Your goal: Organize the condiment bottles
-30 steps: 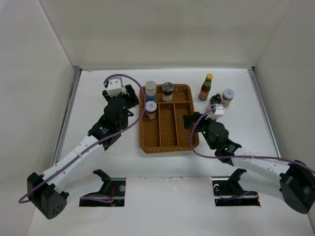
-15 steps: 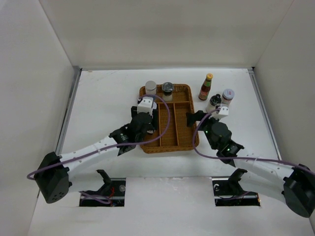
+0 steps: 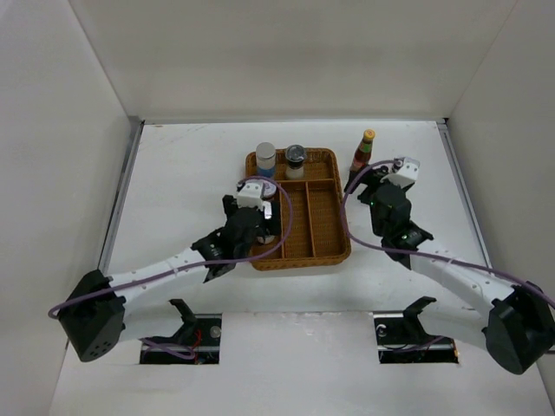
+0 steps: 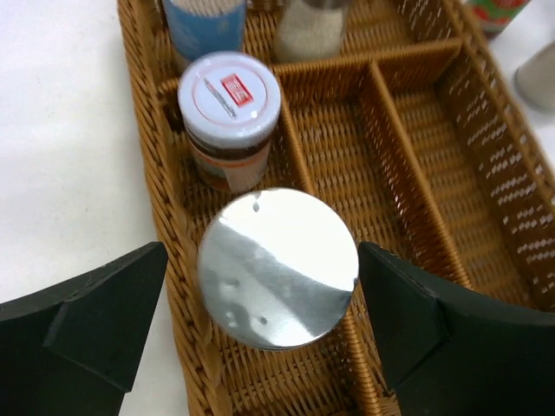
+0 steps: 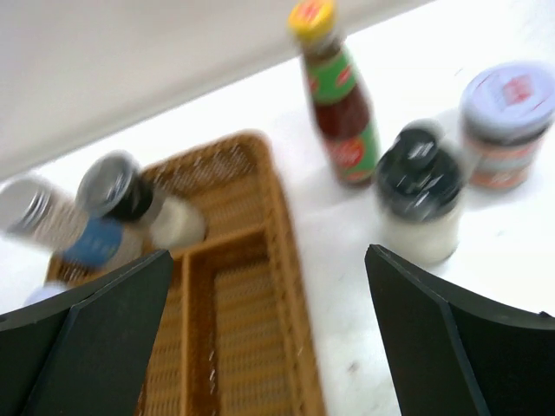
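White tabletop, walled on three sides by plain panels, carries a brown wicker divided tray at centre. Status: four condiment bottles are in the tray and three are not, so the task is judged a little past halfway. Tray contents: the far cross compartment holds a blue-labelled jar and a grey-lidded shaker. The left long compartment holds a shaker with a red-labelled lid and, just nearer, a silver-capped jar standing upright. The middle and right long compartments show nothing inside. The left tool is above that jar, released, with its jaws spread wide on either side of the cap and apparently clear of it. Outside the tray, on the tabletop to its right, stand a yellow-capped sauce bottle, a black-capped bottle and a second red-labelled shaker. The right tool faces these three, fully spread and grasping nothing. Remaining work: transfer these three bottles into the tray.
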Robot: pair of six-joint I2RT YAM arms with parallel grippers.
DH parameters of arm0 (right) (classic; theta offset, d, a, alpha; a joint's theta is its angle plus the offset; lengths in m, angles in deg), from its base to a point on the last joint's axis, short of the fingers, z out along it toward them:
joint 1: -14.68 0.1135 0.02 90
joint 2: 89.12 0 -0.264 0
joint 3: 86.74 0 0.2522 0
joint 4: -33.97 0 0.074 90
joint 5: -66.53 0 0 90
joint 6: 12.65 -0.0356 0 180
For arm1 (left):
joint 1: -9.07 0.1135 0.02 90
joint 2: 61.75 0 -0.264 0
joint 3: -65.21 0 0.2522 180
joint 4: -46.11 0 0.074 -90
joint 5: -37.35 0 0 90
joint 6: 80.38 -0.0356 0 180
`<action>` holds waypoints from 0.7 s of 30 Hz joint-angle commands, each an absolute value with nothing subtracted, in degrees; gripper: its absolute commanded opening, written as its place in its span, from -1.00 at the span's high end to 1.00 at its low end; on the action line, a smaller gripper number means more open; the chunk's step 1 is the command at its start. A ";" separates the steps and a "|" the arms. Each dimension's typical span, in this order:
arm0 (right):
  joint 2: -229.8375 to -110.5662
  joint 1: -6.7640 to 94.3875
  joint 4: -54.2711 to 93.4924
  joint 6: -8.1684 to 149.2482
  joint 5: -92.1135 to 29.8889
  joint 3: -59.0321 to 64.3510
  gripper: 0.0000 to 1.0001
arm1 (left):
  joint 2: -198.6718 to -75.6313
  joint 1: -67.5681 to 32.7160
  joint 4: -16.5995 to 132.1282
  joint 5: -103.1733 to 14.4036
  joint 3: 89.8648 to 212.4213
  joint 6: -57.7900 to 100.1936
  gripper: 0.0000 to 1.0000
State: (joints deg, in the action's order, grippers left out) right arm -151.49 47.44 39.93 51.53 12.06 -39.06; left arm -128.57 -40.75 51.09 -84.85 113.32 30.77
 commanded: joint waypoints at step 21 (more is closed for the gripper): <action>-172.34 29.23 25.12 57.67 3.51 -22.00 -1.00 | -112.54 -29.73 21.64 -87.54 96.03 38.18 -1.00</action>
State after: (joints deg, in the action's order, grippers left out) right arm -170.68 29.71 24.41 57.28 5.54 -26.06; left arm -111.55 -30.45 27.60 -87.58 96.80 35.99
